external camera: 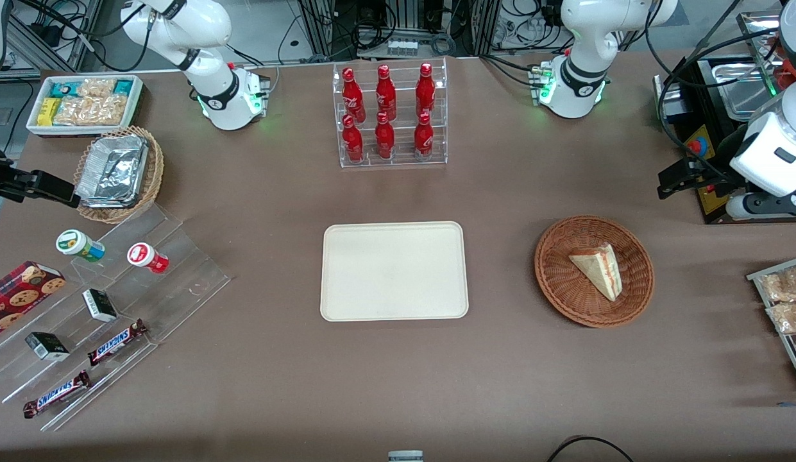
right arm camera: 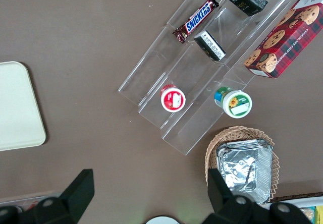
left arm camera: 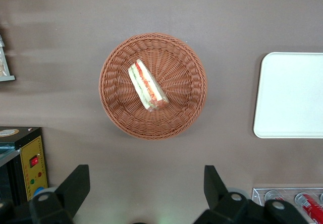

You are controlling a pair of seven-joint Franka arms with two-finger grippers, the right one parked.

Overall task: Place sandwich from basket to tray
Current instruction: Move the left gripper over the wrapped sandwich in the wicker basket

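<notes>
Gripper (left arm camera: 144, 188) hung open above the table, its two dark fingers (left arm camera: 75, 186) spread wide and holding nothing, clear of the basket (left arm camera: 116, 113) seen below it in the wrist view. Sandwich (external camera: 598, 269) lay inside that basket, a pale wedge on its side, red and green filling showing along the cut edge; it rested on the weave near the middle, somewhat toward the working arm's end of the bowl. Basket (external camera: 558, 289) sat flat on the brown table (external camera: 398, 385), toward the working arm's end. Tray (external camera: 394, 271) lay bare at mid-table, well apart from the basket, about level with it in distance from the front camera. Farther from that camera than the tray stood a clear rack of red bottles (external camera: 388, 114), six in two tiers. Toward the parked arm's end: a lighter wicker basket with foil containers (external camera: 115, 170), a white bin of snacks (external camera: 84, 102), and clear stepped shelves (external camera: 179, 269) carrying two small tubs and Snickers bars (external camera: 117, 342). Bagged tan snacks (external camera: 784, 298) lay at the table edge on the working arm's end.
</notes>
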